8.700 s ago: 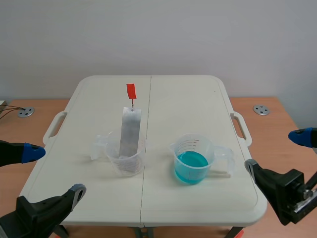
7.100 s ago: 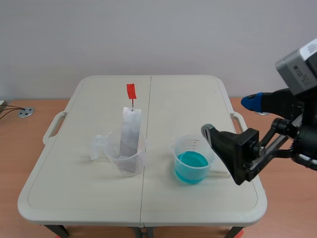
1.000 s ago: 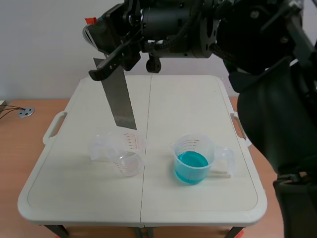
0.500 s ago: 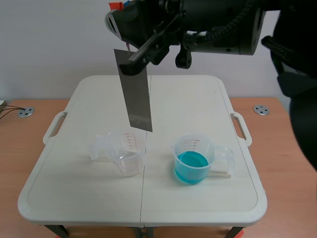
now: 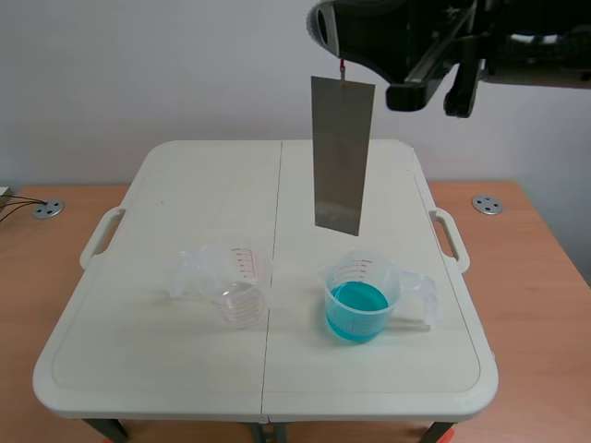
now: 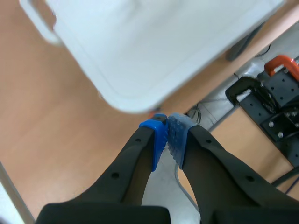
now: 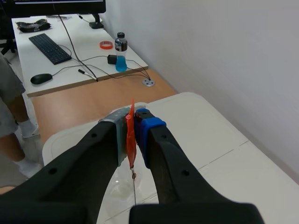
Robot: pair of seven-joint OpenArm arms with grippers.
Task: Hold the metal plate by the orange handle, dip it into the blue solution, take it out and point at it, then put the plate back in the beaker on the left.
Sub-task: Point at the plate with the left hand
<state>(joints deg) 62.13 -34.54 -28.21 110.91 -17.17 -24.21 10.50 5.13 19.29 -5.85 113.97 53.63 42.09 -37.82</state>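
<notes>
A grey metal plate (image 5: 343,153) hangs upright in the air, its lower edge a little above the beaker of blue solution (image 5: 359,298). My right arm (image 5: 416,41) stands across the top of the scene view. The right gripper (image 7: 132,117) is shut on the plate's orange handle (image 7: 131,137), and a thin wire (image 7: 134,186) runs down from it. The clear beaker on the left (image 5: 231,284) stands with nothing in it. My left gripper (image 6: 167,135) is shut on nothing, off the table above its corner (image 6: 126,100) and the wooden desk top.
The white folding table (image 5: 138,351) has side handles (image 5: 100,238). A black clamp with an orange grip (image 6: 275,88) sits beside the table's leg. Beyond the table, a desk (image 7: 70,51) carries a keyboard, a mouse, a bottle and cables.
My right arm has carried the plate rightward, from above the left beaker to above the blue beaker. The plate now hangs straight instead of slanted.
</notes>
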